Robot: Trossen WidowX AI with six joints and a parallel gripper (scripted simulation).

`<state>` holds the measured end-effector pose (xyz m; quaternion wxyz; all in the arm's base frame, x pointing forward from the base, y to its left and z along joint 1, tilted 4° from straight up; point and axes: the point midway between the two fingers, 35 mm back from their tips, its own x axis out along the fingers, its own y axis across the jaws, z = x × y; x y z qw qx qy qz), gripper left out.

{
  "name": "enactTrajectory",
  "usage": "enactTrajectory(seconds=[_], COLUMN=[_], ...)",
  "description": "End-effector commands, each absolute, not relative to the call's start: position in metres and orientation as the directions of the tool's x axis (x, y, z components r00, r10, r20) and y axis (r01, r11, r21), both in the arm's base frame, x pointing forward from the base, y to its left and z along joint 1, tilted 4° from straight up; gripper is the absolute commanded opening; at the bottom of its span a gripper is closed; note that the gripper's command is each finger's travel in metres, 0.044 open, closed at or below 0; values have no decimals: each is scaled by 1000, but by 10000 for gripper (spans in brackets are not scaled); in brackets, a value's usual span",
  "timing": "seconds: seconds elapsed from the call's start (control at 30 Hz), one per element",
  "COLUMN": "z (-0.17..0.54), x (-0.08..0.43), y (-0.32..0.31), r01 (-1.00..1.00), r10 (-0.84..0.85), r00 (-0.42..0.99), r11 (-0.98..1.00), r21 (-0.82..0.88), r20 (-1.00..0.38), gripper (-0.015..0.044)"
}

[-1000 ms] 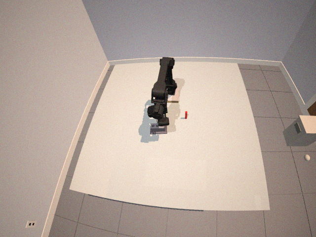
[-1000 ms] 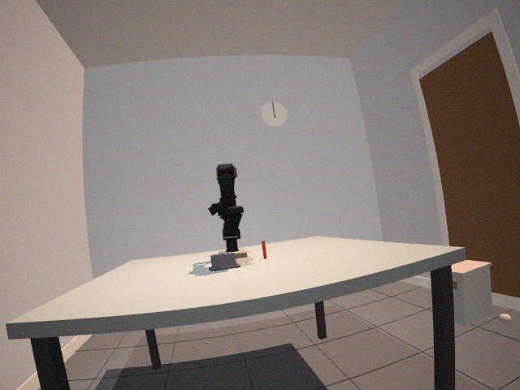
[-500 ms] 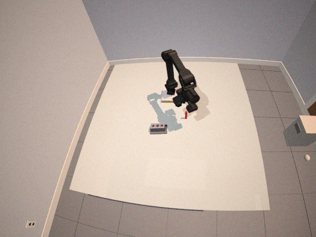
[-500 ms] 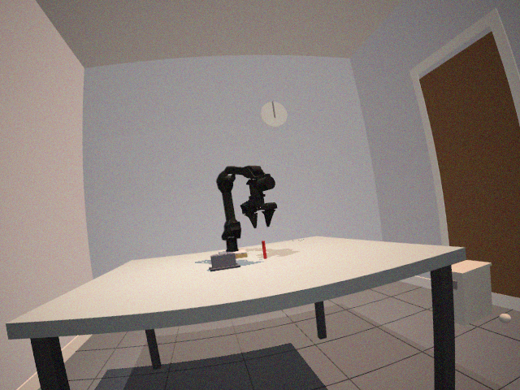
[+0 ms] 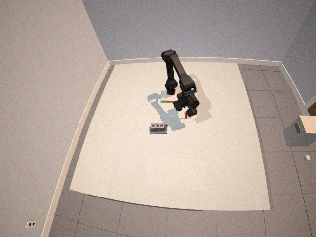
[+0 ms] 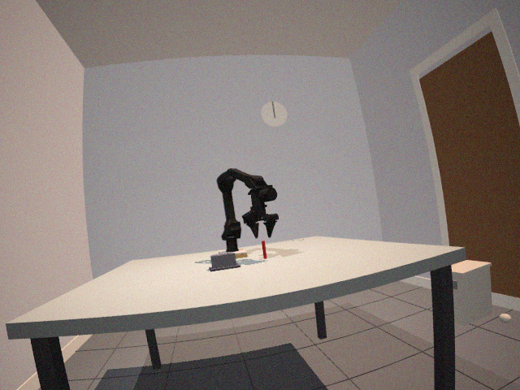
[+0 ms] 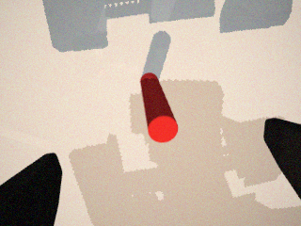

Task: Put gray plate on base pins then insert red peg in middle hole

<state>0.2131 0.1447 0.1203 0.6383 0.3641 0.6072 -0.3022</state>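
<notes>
The gray plate [image 5: 157, 129] [image 6: 222, 261], a block with three round holes on top, sits on the base [image 5: 158, 133] [image 6: 227, 269] and looks level. Two of its holes would cover the pins, which are hidden or too small to tell. The red peg [image 5: 185, 115] [image 6: 264, 249] [image 7: 163, 129] stands upright on the table, to the right of the plate. My gripper [image 6: 263, 237] [image 7: 164, 146] is open and empty, pointing down. Its fingertips are a little above the peg's top, one on each side; in the wrist view the peg's top lies about midway between them.
The arm's pale mounting board [image 5: 168, 97] [image 6: 240, 254] lies behind the plate and peg. The white table [image 5: 178, 173] [image 6: 176, 293] carries everything. A cabinet [image 5: 296, 135] [image 6: 472, 289] and a small white ball [image 5: 306, 157] [image 6: 504, 318] are on the floor at the right.
</notes>
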Motion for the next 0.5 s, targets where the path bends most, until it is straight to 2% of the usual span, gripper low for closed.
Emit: enactTrajectory(seconds=[0.0,0.47], z=[114,91], x=[214,216], y=[144,146], r01=[831,831], r10=[49,49], r00=[80,80], r11=[548,548], r21=[94,94], r20=[-996,-996], gripper=[440,440])
